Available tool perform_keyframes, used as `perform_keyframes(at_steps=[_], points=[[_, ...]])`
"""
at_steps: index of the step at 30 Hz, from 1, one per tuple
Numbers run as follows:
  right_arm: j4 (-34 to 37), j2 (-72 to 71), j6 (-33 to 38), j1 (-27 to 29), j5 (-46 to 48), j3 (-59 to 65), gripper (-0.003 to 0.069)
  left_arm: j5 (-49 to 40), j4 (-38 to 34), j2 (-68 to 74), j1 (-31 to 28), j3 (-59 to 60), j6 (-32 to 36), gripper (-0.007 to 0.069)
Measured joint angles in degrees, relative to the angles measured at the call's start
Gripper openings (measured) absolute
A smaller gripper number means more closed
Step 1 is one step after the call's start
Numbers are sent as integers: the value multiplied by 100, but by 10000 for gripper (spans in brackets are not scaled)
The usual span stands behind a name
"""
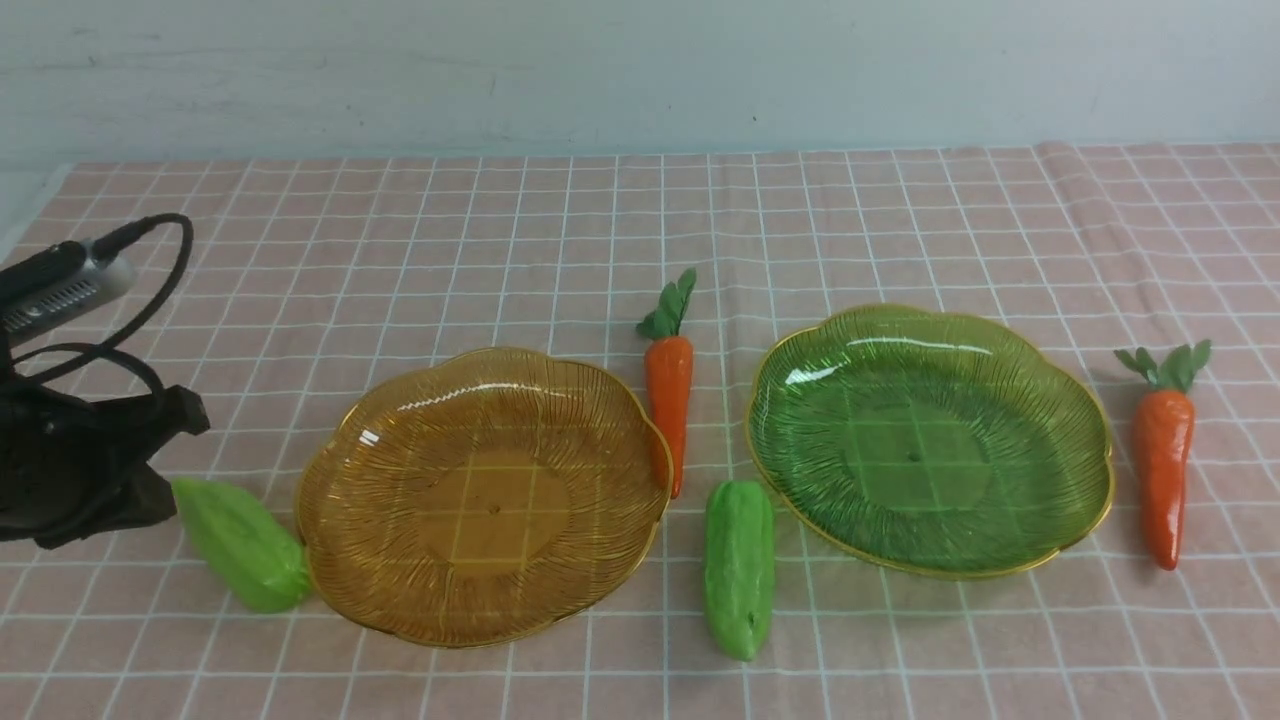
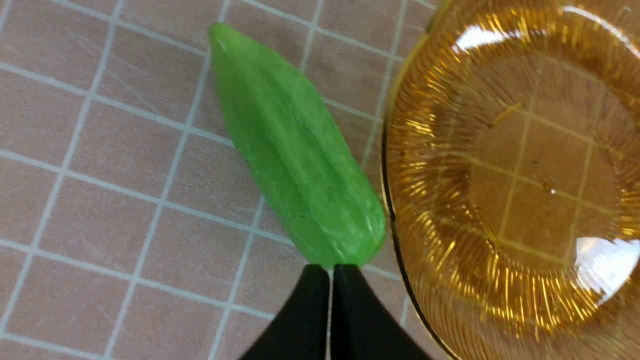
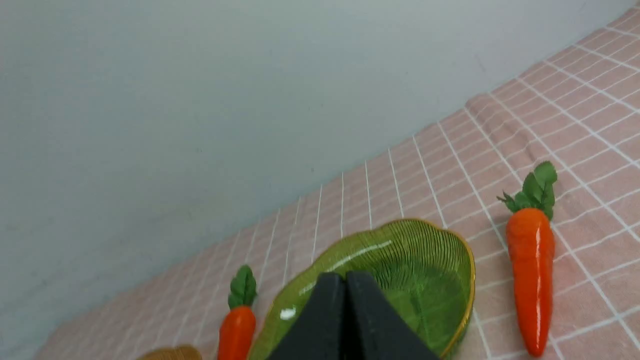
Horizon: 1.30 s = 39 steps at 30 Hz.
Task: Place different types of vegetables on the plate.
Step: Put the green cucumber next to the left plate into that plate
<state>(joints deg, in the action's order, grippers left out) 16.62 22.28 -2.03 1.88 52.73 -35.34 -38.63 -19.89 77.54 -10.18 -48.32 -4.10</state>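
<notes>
Since the left claw (image 2: 330,274), pressed together, hangs at one end of the green cucumber (image 2: 295,160), which lies on the tabletop (image 2: 100,200) pointing straight away from it beside the amber plate (image 2: 425,210), it likely must spread first.

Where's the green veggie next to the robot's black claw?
In the front view, the green veggie lies on the checked cloth on the robot's left side, between the shut left claw and the amber plate.

left to right: left cucumber (image 1: 243,545), left plate (image 1: 480,500), middle carrot (image 1: 669,400) behind middle cucumber (image 1: 739,570), right plate (image 1: 930,440), right carrot (image 1: 1163,470)
</notes>
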Motion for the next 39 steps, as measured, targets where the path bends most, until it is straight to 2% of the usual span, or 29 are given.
perform_keyframes(at_steps=[5,8,11,12,14,16,20,26,30,33,37,39], points=[[177,579,454,0,431,-290,-15,306,-84,571,-11,-184,137,71],[347,678,543,0,520,-300,-15,634,-99,907,-11,-197,170,219],[418,683,658,0,526,-307,-15,959,-246,1254,-11,-202,170,454],[424,683,680,0,526,-312,-15,1016,-314,1353,-11,-203,170,511],[429,683,697,0,526,-312,-15,1107,-413,1561,-11,-208,176,594],[436,683,711,0,519,-312,-15,1180,-439,1738,-11,-208,182,626],[449,683,711,0,519,-312,-15,1312,-538,2052,-11,-231,175,608],[252,690,584,0,452,-312,-15,1259,-269,2034,-95,-297,186,318],[-368,1066,91,0,432,-436,-15,790,316,1796,-182,-568,211,294],[-959,1845,-315,0,404,-728,-15,386,364,1478,-80,-995,344,293],[-1301,3037,-618,0,248,-1167,-15,10,116,1193,550,-1504,1066,293],[-1318,3642,-682,0,187,-1374,-15,-59,-43,1184,1080,-1608,1545,293]])
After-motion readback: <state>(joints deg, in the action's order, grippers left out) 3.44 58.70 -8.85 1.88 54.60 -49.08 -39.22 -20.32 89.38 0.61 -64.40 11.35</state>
